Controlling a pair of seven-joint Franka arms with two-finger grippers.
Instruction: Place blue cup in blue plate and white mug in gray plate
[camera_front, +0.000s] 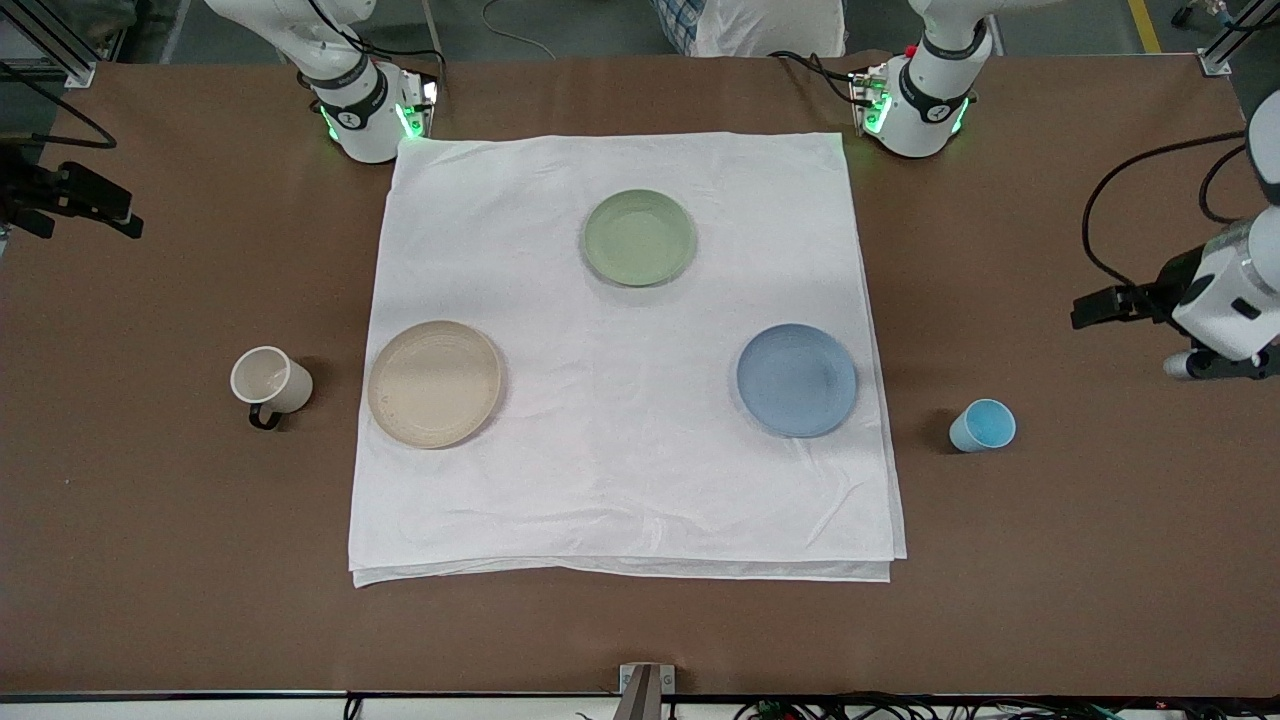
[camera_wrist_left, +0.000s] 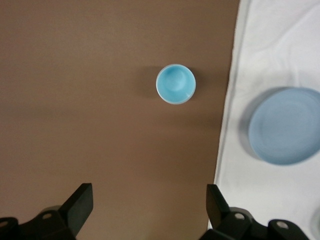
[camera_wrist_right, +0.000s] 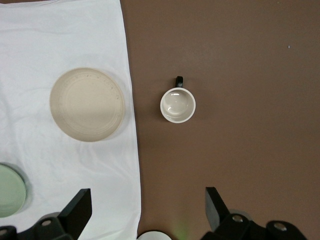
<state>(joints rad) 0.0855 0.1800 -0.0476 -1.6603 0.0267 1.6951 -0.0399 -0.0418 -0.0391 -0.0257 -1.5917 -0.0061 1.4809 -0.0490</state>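
The blue cup stands upright on the bare brown table, beside the blue plate, toward the left arm's end. The white mug stands upright beside the tan gray plate, toward the right arm's end, its dark handle toward the front camera. Both plates are empty on the white cloth. My left gripper is open and empty, high over bare table near the cup and plate. My right gripper is open and empty, high over the cloth's edge near the mug and plate.
A pale green plate lies empty on the white cloth, farther from the front camera than the two other plates. The cloth covers the table's middle, with brown table around it. The arm bases stand at the cloth's two corners farthest from the front camera.
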